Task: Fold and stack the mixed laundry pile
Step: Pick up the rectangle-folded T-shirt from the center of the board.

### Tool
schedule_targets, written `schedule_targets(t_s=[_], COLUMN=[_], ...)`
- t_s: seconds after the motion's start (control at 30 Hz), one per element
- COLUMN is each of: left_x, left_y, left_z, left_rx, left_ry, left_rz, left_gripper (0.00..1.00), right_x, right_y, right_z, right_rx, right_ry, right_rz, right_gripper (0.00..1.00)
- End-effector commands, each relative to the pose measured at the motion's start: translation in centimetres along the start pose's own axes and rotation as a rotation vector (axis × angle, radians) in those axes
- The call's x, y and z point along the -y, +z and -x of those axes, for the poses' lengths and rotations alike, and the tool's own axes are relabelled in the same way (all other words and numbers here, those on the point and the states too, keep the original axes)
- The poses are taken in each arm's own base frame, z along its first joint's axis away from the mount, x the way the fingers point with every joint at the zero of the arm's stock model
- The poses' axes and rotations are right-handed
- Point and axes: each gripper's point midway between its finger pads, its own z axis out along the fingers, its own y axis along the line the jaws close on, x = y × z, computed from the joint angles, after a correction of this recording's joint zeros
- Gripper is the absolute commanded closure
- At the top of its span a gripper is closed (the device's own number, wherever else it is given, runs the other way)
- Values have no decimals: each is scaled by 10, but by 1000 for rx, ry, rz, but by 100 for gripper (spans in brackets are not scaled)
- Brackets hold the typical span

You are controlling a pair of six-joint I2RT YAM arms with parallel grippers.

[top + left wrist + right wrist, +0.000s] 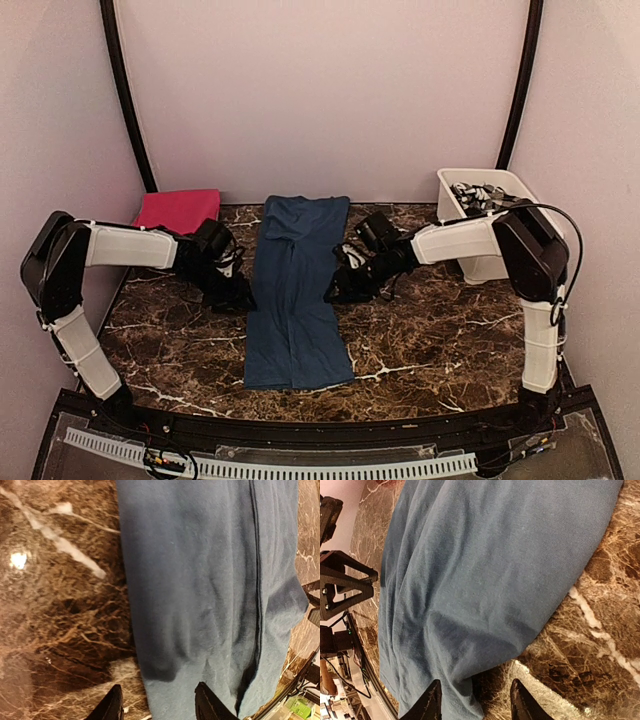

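Note:
A dark blue garment, shaped like trousers, lies flat and lengthwise on the middle of the marble table. My left gripper sits low at its left edge and my right gripper at its right edge, about halfway along. In the left wrist view the left gripper is open, and the left edge of the blue garment runs between its fingers. The right gripper is open too, straddling the opposite edge of the blue cloth. A folded magenta-pink garment rests at the back left.
A white tub at the back right holds grey-and-white patterned cloth. Walls enclose the table on three sides. Bare marble shows in front of the blue garment and on either side of it.

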Motion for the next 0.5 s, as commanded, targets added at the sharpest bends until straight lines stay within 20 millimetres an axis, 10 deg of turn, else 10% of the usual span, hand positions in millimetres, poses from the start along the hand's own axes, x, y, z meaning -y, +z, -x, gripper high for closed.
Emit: schedule_targets(t_s=[0.0, 0.33, 0.47], left_x=[26, 14, 5], left_y=[3, 13, 13], left_z=[1, -12, -26], left_rx=[44, 14, -6], left_ry=[22, -16, -31], left_rz=[-83, -12, -2], left_gripper=[53, 76, 93], right_x=[-5, 15, 25], right_y=[13, 16, 3], right_z=[3, -24, -38], right_rx=[17, 5, 26], right_ry=[19, 95, 123], right_rz=[61, 48, 20], right_gripper=[59, 100, 100])
